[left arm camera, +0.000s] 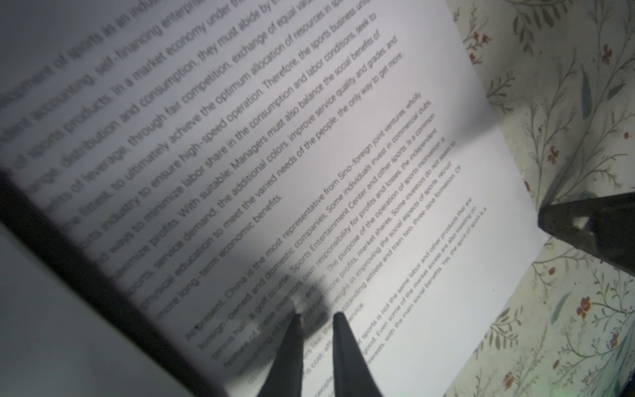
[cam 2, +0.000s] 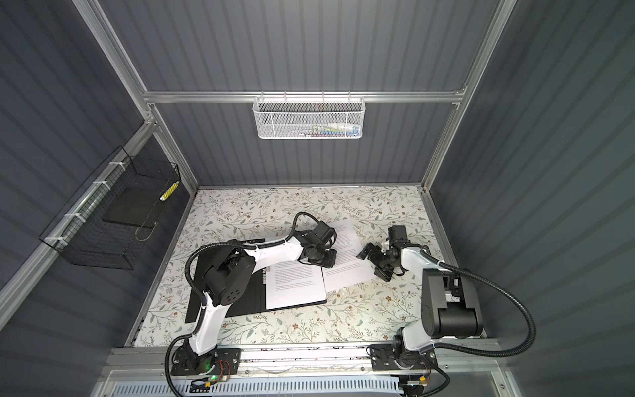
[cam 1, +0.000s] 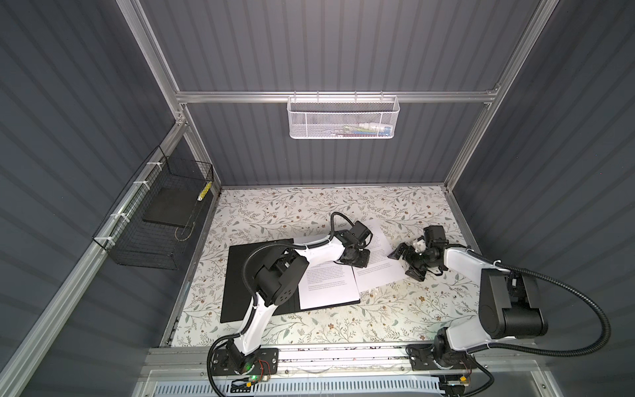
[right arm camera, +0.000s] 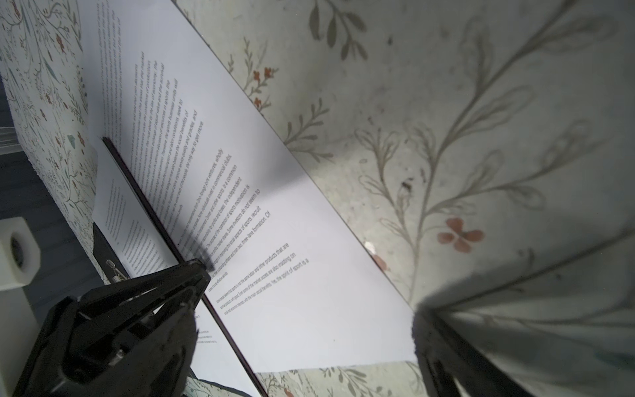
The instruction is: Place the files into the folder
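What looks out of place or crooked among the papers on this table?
One printed sheet lies crooked on the flowered table. It is turned at an angle to the open folder and lies at the folder's right edge. The other sheet sits straight inside the folder. Nothing looks torn or spilled.

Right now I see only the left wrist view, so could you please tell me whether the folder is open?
Observer: Yes. In both top views the folder lies open, black inside up, with one sheet on its right half.
Operator: Thank you. How does the right pincer stand?
Observer: The right pincer is wide open at the right edge of the loose sheet, gripping nothing.
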You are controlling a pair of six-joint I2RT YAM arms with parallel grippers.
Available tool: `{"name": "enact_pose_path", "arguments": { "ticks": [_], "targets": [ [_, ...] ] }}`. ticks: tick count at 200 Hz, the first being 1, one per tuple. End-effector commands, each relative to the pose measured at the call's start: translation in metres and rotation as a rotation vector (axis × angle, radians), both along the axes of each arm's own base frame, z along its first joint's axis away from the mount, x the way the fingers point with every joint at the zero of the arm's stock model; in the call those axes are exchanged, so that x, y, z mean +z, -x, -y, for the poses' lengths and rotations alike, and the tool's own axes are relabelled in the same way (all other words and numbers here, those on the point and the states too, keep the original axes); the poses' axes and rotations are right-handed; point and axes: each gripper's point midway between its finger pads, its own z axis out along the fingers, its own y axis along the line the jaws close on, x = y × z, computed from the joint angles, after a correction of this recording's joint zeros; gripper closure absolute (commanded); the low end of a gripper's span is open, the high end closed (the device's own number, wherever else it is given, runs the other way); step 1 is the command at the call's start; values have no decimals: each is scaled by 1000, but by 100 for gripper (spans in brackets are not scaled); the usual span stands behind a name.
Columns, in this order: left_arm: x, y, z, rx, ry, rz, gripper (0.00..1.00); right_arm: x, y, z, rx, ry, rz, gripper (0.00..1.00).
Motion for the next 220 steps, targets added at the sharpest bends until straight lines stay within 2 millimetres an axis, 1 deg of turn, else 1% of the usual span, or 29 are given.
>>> {"name": "enact_pose_path", "arguments": {
  "ticks": [1,36,70,93,122,157,173,175,199,220],
  "targets": [
    [-41,22,-17,-43,-108,-92,81,-21,15,-7,21,-8,-120,1],
    [-44,23,-20,-66,-129,-96,81,-21,-5,-25,84,-83,-115,1],
    [-46,26,-21,-82,-136,-100,81,-6,-30,-36,170,-116,-35,1],
    [-48,28,-23,-85,-142,-106,81,5,-48,-46,226,-172,3,1],
    [-50,31,-26,-88,-146,-112,81,14,-64,-55,267,-217,50,1],
    [-51,33,-27,-86,-142,-115,81,25,-84,-69,308,-314,94,1],
    [-52,33,-28,-83,-143,-117,81,29,-89,-76,321,-372,90,1],
    [-51,34,-28,-84,-142,-117,81,31,-94,-77,326,-376,113,1],
    [-51,34,-29,-83,-144,-117,81,39,-105,-80,340,-391,153,1],
    [-50,34,-29,-84,-141,-114,81,44,-113,-78,351,-361,174,1]
  ]
}}
